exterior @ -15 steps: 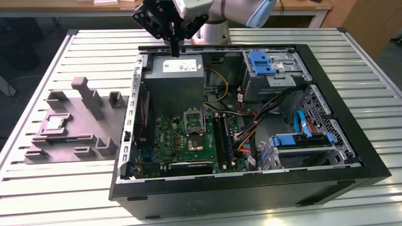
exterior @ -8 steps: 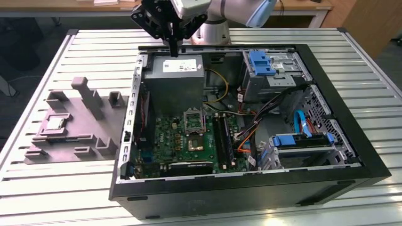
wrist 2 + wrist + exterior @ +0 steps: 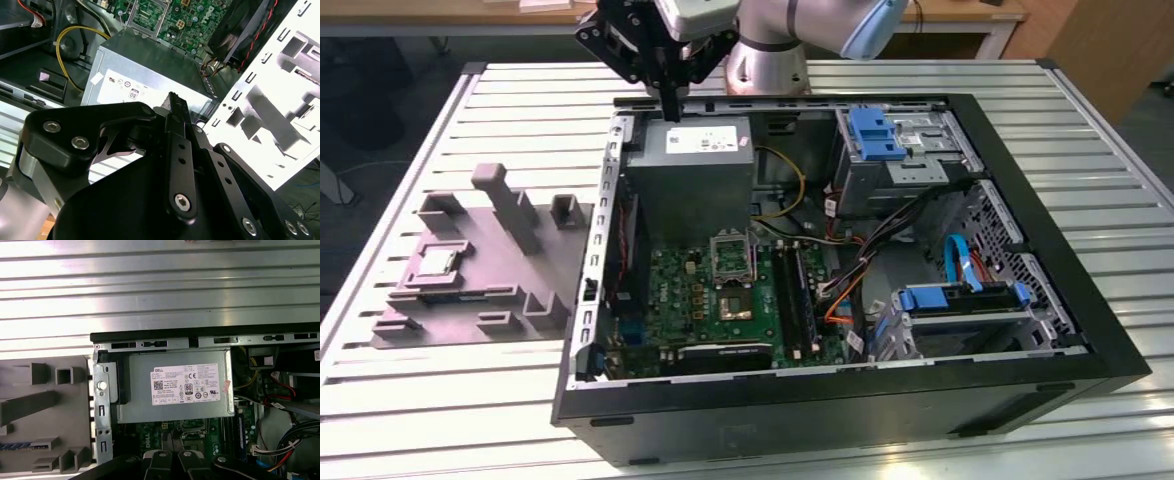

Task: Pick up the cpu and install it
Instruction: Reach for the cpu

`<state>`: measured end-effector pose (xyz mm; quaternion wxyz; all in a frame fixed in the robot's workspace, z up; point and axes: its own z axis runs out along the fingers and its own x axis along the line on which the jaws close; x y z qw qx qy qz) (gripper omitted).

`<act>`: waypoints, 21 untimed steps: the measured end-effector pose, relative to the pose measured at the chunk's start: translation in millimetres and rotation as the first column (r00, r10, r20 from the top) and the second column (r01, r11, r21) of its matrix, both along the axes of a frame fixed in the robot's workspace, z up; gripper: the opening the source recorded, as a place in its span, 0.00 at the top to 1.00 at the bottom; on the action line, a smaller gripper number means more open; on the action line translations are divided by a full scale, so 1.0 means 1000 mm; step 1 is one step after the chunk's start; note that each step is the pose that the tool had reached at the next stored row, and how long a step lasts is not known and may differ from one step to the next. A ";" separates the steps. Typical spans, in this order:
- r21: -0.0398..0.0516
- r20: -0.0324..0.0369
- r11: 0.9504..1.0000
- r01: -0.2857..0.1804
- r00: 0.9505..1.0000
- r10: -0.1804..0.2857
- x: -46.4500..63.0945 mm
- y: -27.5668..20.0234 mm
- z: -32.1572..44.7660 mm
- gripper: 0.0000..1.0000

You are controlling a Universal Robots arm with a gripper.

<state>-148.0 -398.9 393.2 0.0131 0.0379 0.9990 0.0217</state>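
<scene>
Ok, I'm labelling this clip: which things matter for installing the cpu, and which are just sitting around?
For the job:
cpu, on the grey tray
metal-framed socket
gripper

Just there:
power supply
blue drive brackets
slatted table

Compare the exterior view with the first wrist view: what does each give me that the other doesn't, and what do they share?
Exterior view adds the cpu lying in the grey tray and the blue drive brackets. First wrist view adds a blue-dotted strip in a tray slot. Both show the labelled power supply, the tray, the slatted table and the gripper above the power supply.
</scene>
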 end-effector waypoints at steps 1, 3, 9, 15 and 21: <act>0.000 0.000 1.000 0.000 1.000 0.000 0.000 0.0000 0.0000 0.89; 0.000 0.000 1.000 0.000 1.000 0.000 0.000 0.0000 0.0000 0.89; 0.000 0.000 1.000 0.000 1.000 0.000 -0.002 0.0000 0.0000 0.89; 0.000 0.000 1.000 0.000 1.000 0.000 -0.012 0.0000 -0.0012 0.89; 0.000 0.000 1.000 0.000 1.000 0.000 -0.017 0.0000 -0.0018 0.89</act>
